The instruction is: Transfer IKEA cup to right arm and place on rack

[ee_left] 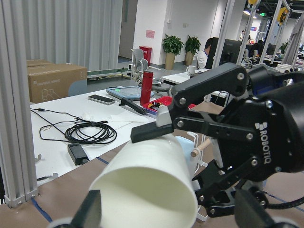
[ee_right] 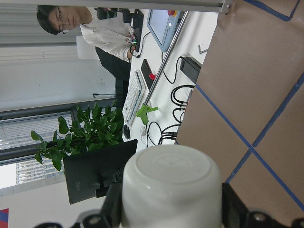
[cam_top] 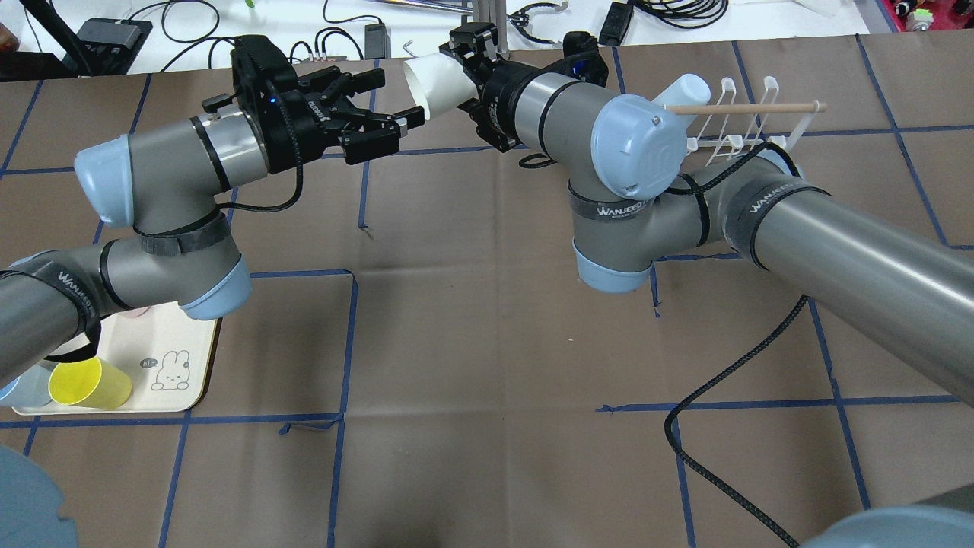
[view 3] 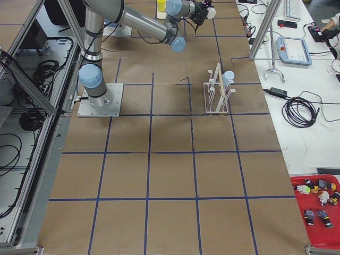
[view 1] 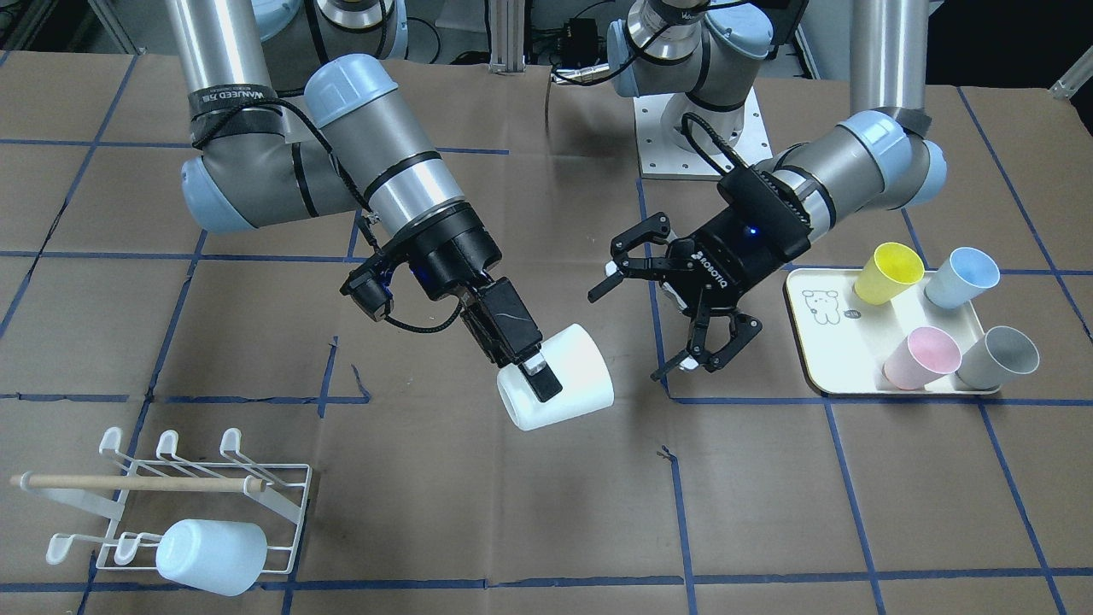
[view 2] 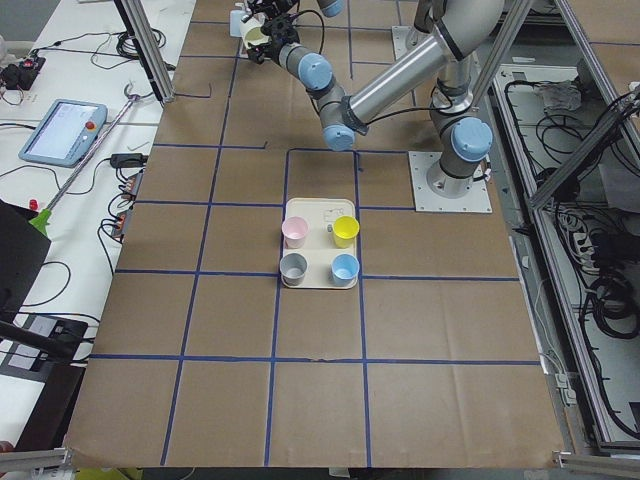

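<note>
the right claw (view 1: 540,376) is clamped on the white ikea cup (view 1: 576,376), held off the surface (view 1: 478,521). the cup's long axis lies near level, mouth facing the left claw (view 1: 628,335), which gapes wide just beside it. in the front-facing view the rack (view 1: 256,478) lies at eight o'clock from the cup, well apart.

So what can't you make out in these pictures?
Overhead: the left arm covers most of the tray; only the yellow cup shows clearly.
Overhead: the right arm hides part of the rack.
Front view: the white cup hides the right gripper's second finger.
Side views: the left gripper is too small to judge.
</note>
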